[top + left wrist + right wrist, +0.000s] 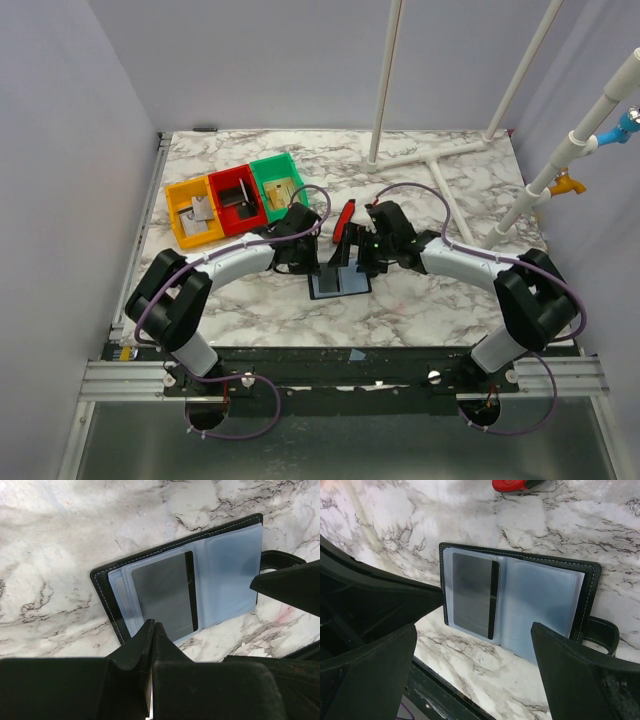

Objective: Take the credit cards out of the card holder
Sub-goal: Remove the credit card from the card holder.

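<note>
The card holder lies open on the counter. A grey credit card sits sleeved just ahead of the left hand, whose fingers are pressed together, apparently gripping nothing. The right hand gapes wide and empty above it; removal looks not yet done

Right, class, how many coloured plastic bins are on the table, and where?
3, in a row at the far left: the orange bin leftmost, the red bin in the middle, the green bin rightmost. None seems hidden.
</note>
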{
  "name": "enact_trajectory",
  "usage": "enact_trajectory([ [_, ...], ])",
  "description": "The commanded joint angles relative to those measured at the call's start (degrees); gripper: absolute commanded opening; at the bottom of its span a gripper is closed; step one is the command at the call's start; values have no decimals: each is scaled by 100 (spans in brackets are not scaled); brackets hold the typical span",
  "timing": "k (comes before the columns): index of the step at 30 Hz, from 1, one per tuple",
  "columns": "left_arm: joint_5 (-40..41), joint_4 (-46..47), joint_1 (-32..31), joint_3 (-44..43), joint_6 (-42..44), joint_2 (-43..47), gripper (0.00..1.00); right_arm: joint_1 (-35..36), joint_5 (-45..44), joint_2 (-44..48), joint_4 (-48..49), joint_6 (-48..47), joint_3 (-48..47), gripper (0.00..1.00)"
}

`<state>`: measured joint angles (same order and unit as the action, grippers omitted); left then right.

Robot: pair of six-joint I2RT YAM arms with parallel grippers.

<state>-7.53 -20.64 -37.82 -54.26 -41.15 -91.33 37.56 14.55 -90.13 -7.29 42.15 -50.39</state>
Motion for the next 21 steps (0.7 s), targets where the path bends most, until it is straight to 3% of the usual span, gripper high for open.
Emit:
enact_trajectory([
  [1, 127, 131, 41, 92, 80, -147, 0, 27, 154, -102, 177, 66, 2, 100],
  [21, -2, 313, 56, 109, 80, -422, 0, 32, 147, -154, 230, 100, 107, 100],
])
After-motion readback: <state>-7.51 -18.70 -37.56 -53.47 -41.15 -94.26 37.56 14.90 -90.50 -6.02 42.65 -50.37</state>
